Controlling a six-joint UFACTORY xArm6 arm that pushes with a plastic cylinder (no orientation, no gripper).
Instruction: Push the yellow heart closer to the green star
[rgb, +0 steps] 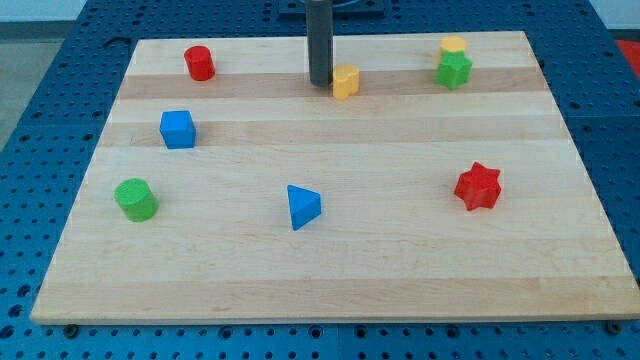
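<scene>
The yellow heart (346, 82) sits near the view's top, a little right of centre. My tip (319, 82) rests on the board just left of the heart, almost touching it. The green star (453, 70) lies further to the view's right, near the top edge. A yellow block (453, 46) of unclear shape sits directly above the star, touching it.
A red cylinder (200, 63) is at the top left. A blue cube (178, 129) and a green cylinder (135, 199) are at the left. A blue triangle (303, 206) is at the lower centre. A red star (478, 186) is at the right. The wooden board (400, 270) lies on a blue pegboard.
</scene>
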